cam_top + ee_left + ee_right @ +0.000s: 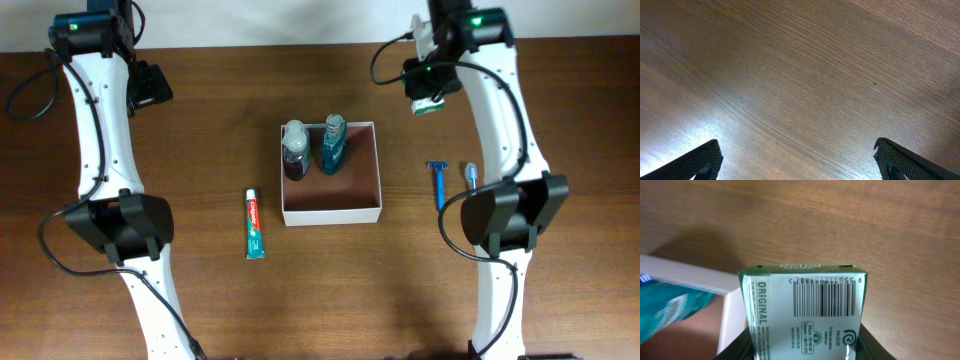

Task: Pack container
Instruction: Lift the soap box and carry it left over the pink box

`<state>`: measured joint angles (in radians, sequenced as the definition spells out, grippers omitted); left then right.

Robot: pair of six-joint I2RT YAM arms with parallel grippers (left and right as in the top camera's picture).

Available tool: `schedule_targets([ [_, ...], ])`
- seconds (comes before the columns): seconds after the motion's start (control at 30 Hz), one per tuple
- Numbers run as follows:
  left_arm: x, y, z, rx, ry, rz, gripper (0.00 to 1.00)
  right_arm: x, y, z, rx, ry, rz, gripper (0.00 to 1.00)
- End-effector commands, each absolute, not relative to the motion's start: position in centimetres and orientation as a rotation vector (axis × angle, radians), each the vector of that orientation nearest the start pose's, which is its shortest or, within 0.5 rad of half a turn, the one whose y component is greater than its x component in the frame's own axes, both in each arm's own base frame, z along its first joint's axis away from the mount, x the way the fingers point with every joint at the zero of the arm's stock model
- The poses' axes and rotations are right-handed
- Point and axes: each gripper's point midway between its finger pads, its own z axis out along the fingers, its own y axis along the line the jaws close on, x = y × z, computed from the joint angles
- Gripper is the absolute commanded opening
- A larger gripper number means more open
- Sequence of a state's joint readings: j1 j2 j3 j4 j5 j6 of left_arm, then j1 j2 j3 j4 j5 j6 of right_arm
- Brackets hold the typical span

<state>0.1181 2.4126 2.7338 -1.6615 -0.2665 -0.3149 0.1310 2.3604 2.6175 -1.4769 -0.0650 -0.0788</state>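
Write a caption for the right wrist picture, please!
Right gripper holds a green-and-white soap box above the wooden table, beside the white-walled container.

"ORIGINAL" and a barcode on soap box (pixel 805 310)

Bottles (pixel 295 150) at container's (pixel 331 215) far wall; near half free

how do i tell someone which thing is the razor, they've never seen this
Find the white-walled container in the middle of the table, then look right of it. The razor is the nearer of two blue things there, longer and darker than the pale blue item beside it, with a crossbar head.
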Motion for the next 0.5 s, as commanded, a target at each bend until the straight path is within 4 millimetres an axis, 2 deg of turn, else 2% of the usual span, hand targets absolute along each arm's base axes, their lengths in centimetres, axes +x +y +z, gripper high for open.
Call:
schedule_targets([
  [0.0, 47.5, 10.3, 19.2, -0.68, 2.784, 0.358, 0.99, 50.2, 9.3, 22.7, -0.282, 2.703, 0.209, 0.38],
  [0.1, 47.5, 10.3, 19.2, -0.68, 2.784, 0.358, 0.99, 48.8, 9.8, 24.8, -0.266, 2.691, 0.276, 0.38],
  [0.2, 47.5, 10.4, 19.2, -0.68, 2.784, 0.359, 0.99, 47.4, 9.6, 26.0, -0.251, 2.704, 0.277, 0.38],
  [0.3, 47.5, 10.3, 19.2, -0.68, 2.784, 0.358, 0.99, 47.2, 9.7, 27.0, -0.193, 2.686, 0.299, 0.38],
  [0.47, 47.5, 10.3, 19.2, -0.68, 2.784, 0.358, 0.99, 46.6, 10.8, 28.1, -0.213, 2.662, 0.384, 0.38],
])
